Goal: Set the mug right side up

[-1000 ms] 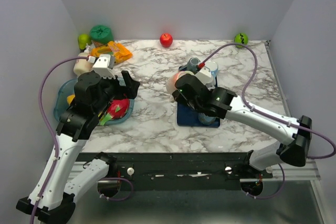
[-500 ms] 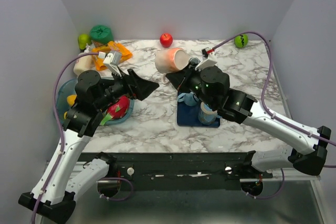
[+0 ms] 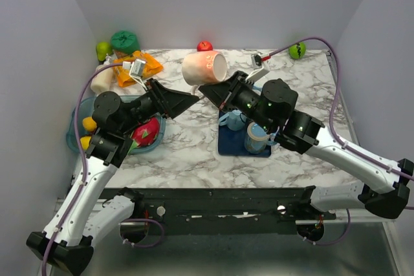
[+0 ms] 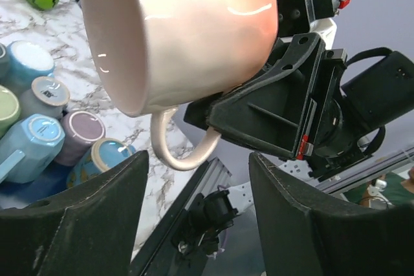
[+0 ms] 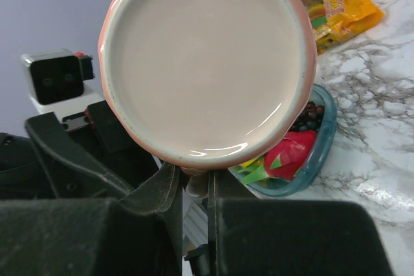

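The pink mug [image 3: 204, 67] hangs in the air above the middle of the marble table, tipped on its side. My right gripper [image 3: 215, 90] is shut on its handle from below. The right wrist view shows the mug's pale base [image 5: 207, 63] facing the camera, with the handle pinched between the right gripper's [image 5: 196, 185] fingers. My left gripper [image 3: 184, 100] is open and empty, pointing at the mug from the left, apart from it. The left wrist view shows the mug [image 4: 187, 30] with its mouth to the left and its handle [image 4: 184, 153] down, above my left gripper [image 4: 197, 224].
A dark blue tray [image 3: 228, 145] with several upturned mugs lies under the right arm. A teal bowl [image 3: 72, 127] of fruit sits at the left. A red apple [image 3: 204, 46], a green ball [image 3: 297, 49], an orange packet [image 3: 139, 64] and a white bottle [image 3: 100, 81] line the back.
My right gripper has lifted the pink mug from beside the tray up and a little to the left. My left gripper has swung right toward the mug.
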Robot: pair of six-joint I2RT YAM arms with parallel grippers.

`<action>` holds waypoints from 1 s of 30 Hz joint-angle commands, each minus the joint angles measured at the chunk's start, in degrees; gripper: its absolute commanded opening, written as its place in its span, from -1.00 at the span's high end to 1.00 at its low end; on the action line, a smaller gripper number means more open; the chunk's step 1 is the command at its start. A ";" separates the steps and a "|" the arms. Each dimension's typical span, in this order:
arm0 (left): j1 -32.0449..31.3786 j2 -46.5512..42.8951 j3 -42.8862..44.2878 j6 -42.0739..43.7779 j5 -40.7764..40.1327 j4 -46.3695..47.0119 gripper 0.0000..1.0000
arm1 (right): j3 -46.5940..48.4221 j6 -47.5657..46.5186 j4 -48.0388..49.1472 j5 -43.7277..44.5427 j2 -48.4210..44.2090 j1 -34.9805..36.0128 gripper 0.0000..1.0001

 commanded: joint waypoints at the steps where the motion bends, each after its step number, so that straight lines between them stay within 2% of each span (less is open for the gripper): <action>1: -0.19 0.00 -1.60 -6.05 3.10 9.05 -0.39 | 0.38 0.80 10.35 -3.13 -4.38 0.52 0.99; 7: -0.10 0.44 -2.04 -8.69 3.01 11.94 -0.30 | -0.33 0.54 12.99 -5.68 -5.17 0.44 0.99; 12: -0.11 1.84 -2.83 -13.61 4.41 19.94 -0.16 | -2.17 0.02 16.41 -8.76 -5.00 0.52 0.99; 16: -0.19 2.55 -2.92 -15.46 5.03 22.15 -0.04 | -3.49 -0.16 19.14 -10.78 -4.91 0.52 0.99; 23: -0.10 3.60 -3.36 -17.30 5.74 25.30 0.24 | -5.51 -0.34 23.44 -13.15 -4.99 0.44 0.99; 27: -0.11 4.30 -3.45 -19.06 6.52 27.50 0.59 | -6.65 -0.42 26.86 -14.73 -4.64 0.44 0.99; 30: -0.10 4.83 -3.36 -19.59 7.05 28.91 0.61 | -6.39 -0.86 27.40 -15.18 -3.59 0.44 0.99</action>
